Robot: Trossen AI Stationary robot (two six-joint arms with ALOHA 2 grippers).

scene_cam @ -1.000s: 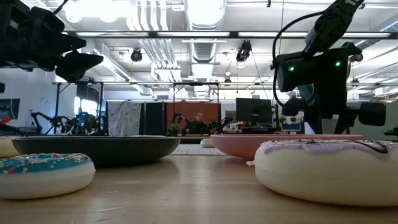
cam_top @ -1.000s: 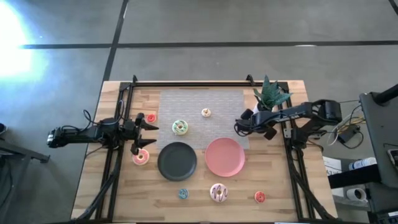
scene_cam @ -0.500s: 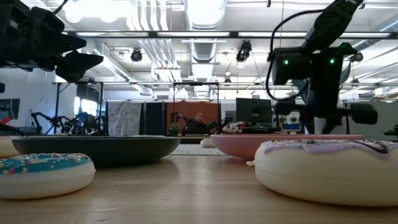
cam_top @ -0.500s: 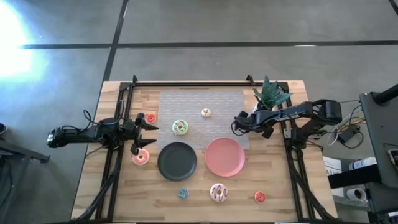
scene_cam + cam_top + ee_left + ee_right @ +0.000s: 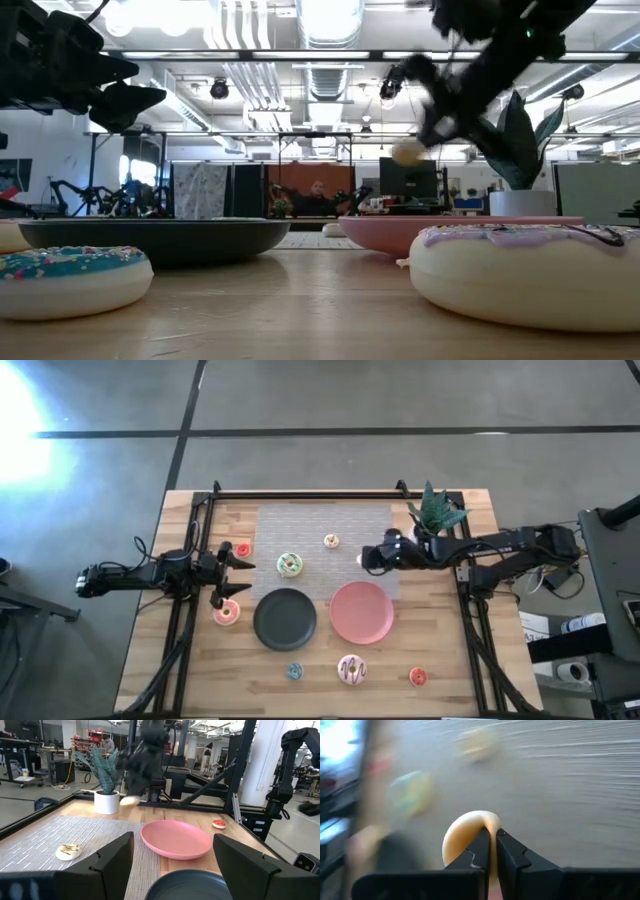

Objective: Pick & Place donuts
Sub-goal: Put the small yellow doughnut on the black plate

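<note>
My right gripper hangs above the grey mat, just beyond the pink plate, shut on a pale cream donut, which also shows in the low view. My left gripper waits open at the table's left, between a red donut and a pink donut. Flat on the table lie a green donut, a yellow donut, a blue donut, a pink-white striped donut and an orange-red donut. My right gripper pinches the cream donut's rim between its two fingers. The donut is lifted clear of the table, well above the plates.
A black plate sits left of the pink plate, both near the table's middle. A potted plant stands at the far right, close behind my right arm. Black rails run along the table's left, right and far sides.
My right gripper has moved away from the potted plant toward the table's left, out over the mat, and has risen and tipped. The cream donut travels with it, clear of the table. My left arm has kept still.
</note>
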